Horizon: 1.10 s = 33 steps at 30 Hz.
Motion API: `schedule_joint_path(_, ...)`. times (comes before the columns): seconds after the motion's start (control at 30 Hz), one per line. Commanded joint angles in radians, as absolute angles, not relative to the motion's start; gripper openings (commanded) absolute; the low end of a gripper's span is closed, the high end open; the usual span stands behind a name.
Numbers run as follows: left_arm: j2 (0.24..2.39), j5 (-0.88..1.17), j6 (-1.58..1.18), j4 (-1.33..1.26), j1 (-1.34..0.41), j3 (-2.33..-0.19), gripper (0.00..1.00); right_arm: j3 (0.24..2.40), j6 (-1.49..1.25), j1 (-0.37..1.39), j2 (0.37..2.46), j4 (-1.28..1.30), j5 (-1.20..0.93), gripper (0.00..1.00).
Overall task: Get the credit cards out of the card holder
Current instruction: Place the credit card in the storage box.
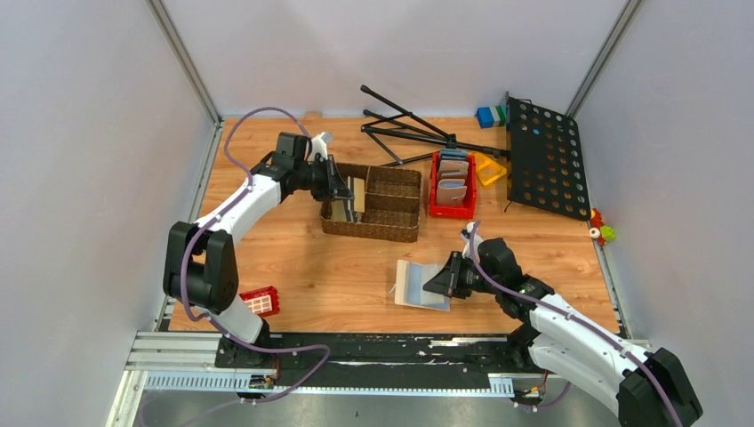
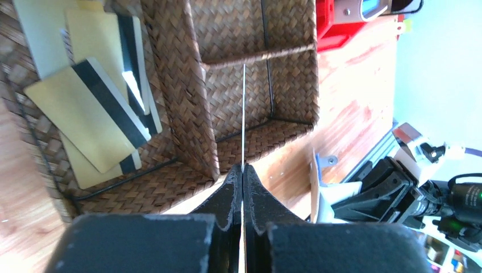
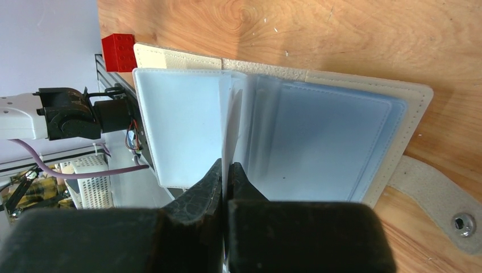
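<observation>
The beige card holder (image 1: 416,285) lies open on the table at front centre, pale blue-grey pockets up (image 3: 324,131), with its strap tab (image 3: 449,205) to one side. My right gripper (image 1: 442,280) (image 3: 226,166) is shut on one thin pocket leaf at its edge. My left gripper (image 1: 345,191) (image 2: 243,168) is shut on a thin card (image 2: 244,114), seen edge-on, over the brown woven basket (image 1: 391,200). Several tan-gold cards with black stripes (image 2: 91,114) lie in the basket's left compartment. The right compartments (image 2: 284,85) hold nothing.
A red bin (image 1: 452,182) with other wallets stands right of the basket. A black music stand (image 1: 542,156) lies at the back right, with blue and green blocks (image 1: 491,116) just left of its panel. A red brick (image 1: 260,301) sits at the front left. Small toys (image 1: 600,231) lie at the right edge.
</observation>
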<state>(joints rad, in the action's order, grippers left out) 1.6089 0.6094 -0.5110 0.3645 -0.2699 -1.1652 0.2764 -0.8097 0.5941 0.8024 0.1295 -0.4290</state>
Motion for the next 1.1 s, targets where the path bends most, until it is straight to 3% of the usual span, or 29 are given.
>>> schedule_joint_path(0.0, 1.604, 0.537, -0.440, 0.458, -0.256, -1.269, 0.00, 0.336, -0.785, 0.590, 0.798, 0.093, -0.446, 0.00)
schedule_joint_path(0.53, 1.805, 0.376, -0.341, 0.550, -0.256, -1.422, 0.03, 0.344, -0.786, 0.590, 0.796, 0.105, -0.444, 0.00)
schedule_joint_path(0.6, 1.821, 0.322, -0.329, 0.576, -0.256, -1.437, 0.11, 0.340, -0.789, 0.589, 0.797, 0.102, -0.442, 0.00)
schedule_joint_path(0.63, 1.821, 0.290, -0.325, 0.588, -0.257, -1.442, 0.22, 0.338, -0.791, 0.589, 0.797, 0.101, -0.442, 0.00)
schedule_joint_path(0.7, 1.799, 0.233, -0.317, 0.606, -0.261, -1.435, 0.35, 0.333, -0.793, 0.589, 0.800, 0.099, -0.442, 0.00)
schedule_joint_path(1.0, 1.469, 0.193, -0.326, 0.574, -0.304, -1.287, 0.52, 0.351, -0.762, 0.590, 0.832, 0.121, -0.441, 0.00)
schedule_joint_path(1.07, 1.372, 0.186, -0.335, 0.575, -0.316, -1.241, 0.61, 0.364, -0.751, 0.590, 0.841, 0.136, -0.439, 0.00)
